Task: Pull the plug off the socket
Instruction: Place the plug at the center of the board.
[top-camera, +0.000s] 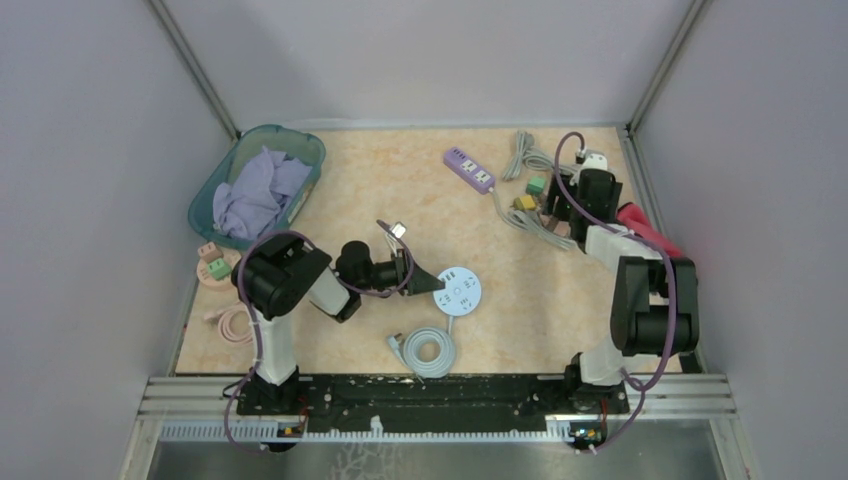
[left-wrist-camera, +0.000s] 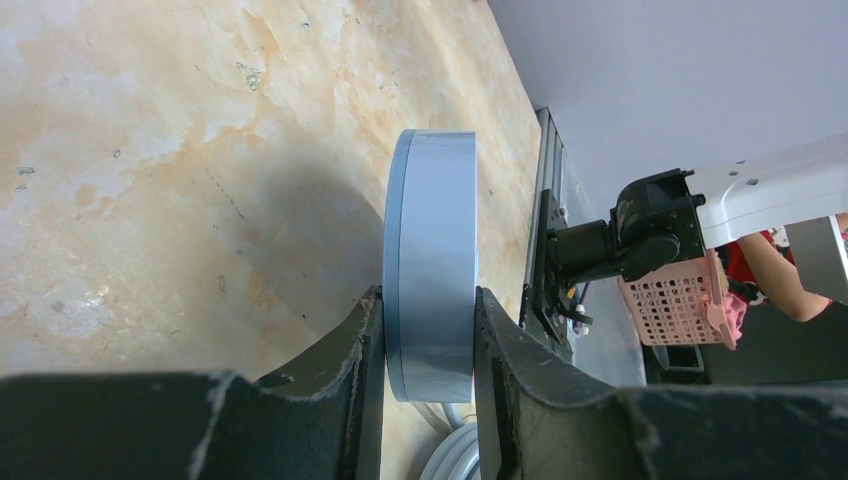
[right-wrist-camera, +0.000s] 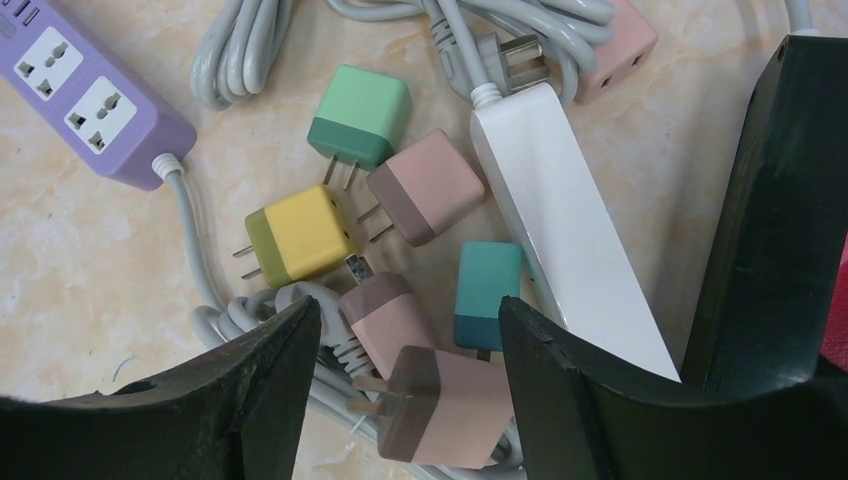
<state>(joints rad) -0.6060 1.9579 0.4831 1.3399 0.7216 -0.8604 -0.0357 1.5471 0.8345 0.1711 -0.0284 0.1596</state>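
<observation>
Left hand (top-camera: 432, 283): narrow, clamped across the thickness of the socket at its left rim.
Socket (top-camera: 460, 291): round, pale blue disc, face up at mid-tabletop; no plug shows seated in it in the top view.
Socket, handling: probably light and rigid with a smooth rim; likely to slide or lift unless pinned as here.
Cable (top-camera: 428, 350): grey coil just near of the socket, lying slack.
Tabletop (top-camera: 350, 180): mottled beige, bare between socket and pile.
Purple strip (top-camera: 468, 168): far side, apart from the socket.
Pile (right-wrist-camera: 340, 190): loose plugs in green, yellow, pink and teal beside a white strip (right-wrist-camera: 560, 230), over tangled grey cords.
Pink plug (right-wrist-camera: 440, 405): lies on the pile between the right fingers, touched by neither.
Plug, handling: seemingly small, light, hard plastic with slick flat sides; best pinched across two opposite body faces, clear of the thin prongs.
Right hand (right-wrist-camera: 408, 325): jaws apart, holding nothing, poised over the pile at far right.
</observation>
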